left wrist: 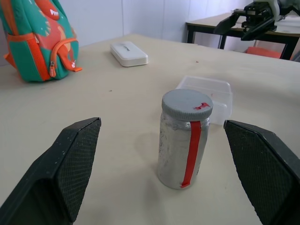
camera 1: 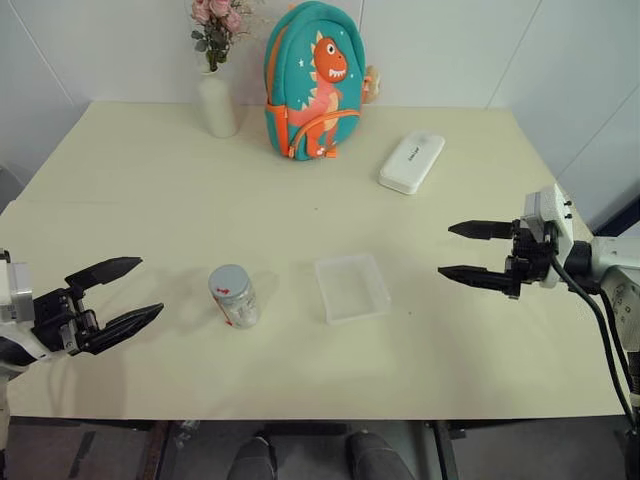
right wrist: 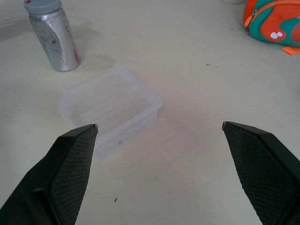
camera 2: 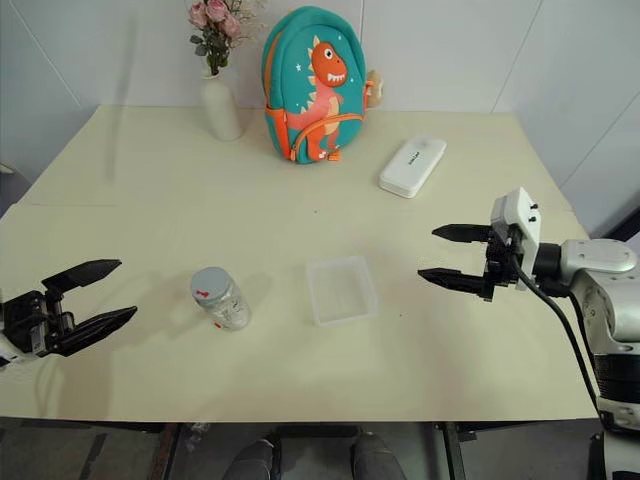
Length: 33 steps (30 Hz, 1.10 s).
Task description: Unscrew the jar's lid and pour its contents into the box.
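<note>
silvery jar stands upright on the pale table, its grey lid screwed on, a red strip running over cap and side. clear plastic box sits just beside it, toward the right gripper, not touching. left gripper hovers near the jar, fingers spread wide, holding nothing. right gripper hangs beyond the box, also wide and empty. backpack, vase and white case sit farther back.
</note>
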Each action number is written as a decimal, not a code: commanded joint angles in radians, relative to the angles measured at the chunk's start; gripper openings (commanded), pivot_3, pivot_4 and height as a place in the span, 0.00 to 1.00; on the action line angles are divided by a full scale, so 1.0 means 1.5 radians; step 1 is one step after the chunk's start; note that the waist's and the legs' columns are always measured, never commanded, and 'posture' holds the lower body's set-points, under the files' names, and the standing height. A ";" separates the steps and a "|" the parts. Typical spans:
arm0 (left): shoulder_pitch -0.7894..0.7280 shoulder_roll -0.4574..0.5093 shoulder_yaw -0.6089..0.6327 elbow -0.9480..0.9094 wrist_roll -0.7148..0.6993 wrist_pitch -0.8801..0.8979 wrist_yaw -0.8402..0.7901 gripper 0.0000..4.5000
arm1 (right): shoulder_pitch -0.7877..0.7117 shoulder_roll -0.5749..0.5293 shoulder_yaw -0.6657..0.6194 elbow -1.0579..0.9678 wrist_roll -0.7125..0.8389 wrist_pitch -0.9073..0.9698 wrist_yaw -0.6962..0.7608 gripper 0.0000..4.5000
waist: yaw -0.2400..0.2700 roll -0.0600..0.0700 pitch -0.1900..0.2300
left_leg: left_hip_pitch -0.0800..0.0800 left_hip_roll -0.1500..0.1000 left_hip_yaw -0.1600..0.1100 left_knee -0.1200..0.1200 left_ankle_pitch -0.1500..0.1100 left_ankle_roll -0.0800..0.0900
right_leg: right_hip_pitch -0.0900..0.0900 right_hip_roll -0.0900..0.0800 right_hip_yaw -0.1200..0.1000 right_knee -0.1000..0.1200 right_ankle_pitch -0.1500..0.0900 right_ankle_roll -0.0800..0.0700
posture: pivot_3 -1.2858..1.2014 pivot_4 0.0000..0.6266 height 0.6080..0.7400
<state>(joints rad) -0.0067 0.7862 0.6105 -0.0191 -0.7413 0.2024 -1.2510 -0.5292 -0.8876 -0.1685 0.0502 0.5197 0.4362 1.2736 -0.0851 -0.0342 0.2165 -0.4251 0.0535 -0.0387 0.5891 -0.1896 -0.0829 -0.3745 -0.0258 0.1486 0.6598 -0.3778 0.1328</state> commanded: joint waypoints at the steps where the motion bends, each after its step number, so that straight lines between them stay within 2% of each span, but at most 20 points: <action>1: 0.001 -0.003 0.002 -0.017 -0.005 -0.002 0.009 1.00 | -0.017 -0.019 -0.029 0.007 0.006 -0.016 0.005 1.00 | -0.001 0.000 0.000 | 0.000 0.000 0.000 0.000 0.000 0.000 | 0.000 0.000 0.000 0.000 0.000 0.000 | 0.52 0.24 1.00; 9: 0.055 -0.037 0.010 -0.104 0.019 -0.007 0.106 1.00 | -0.023 0.002 -0.006 0.002 0.008 -0.023 -0.002 1.00 | 0.001 0.000 0.000 | 0.000 0.000 0.001 0.000 0.000 0.000 | 0.000 0.000 0.001 0.000 0.000 0.000 | 0.52 0.24 1.00; 17: 0.117 -0.133 0.013 -0.234 0.016 -0.024 0.219 1.00 | -0.064 0.028 0.037 0.039 -0.002 -0.035 0.028 1.00 | 0.001 0.000 0.000 | 0.000 0.000 0.002 0.002 0.000 0.000 | 0.000 0.000 0.002 0.000 0.001 0.002 | 0.52 0.24 1.00; 26: 0.152 -0.216 -0.083 -0.289 0.136 -0.077 0.335 1.00 | -0.075 0.056 0.053 0.046 0.027 -0.040 0.103 1.00 | 0.002 0.000 0.000 | 0.001 0.000 0.002 0.003 0.000 0.000 | 0.001 0.000 0.003 0.000 0.002 0.003 | 0.52 0.24 1.00; 33: 0.163 -0.248 -0.157 -0.268 0.204 -0.123 0.364 1.00 | -0.078 0.070 0.062 0.045 0.008 -0.048 0.091 1.00 | 0.001 0.000 0.000 | 0.001 -0.001 0.002 0.003 0.000 0.001 | 0.002 0.000 0.004 0.000 0.002 0.003 | 0.52 0.24 1.00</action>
<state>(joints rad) 0.2213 0.4276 0.3996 -0.4151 -0.4553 0.0457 -0.7118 -0.6403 -0.7824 -0.0743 0.1413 0.5298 0.3766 1.4106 -0.0840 -0.0341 0.2164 -0.4236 0.0523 -0.0350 0.5942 -0.1902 -0.0821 -0.3722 -0.0253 0.1545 0.6592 -0.3750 0.1378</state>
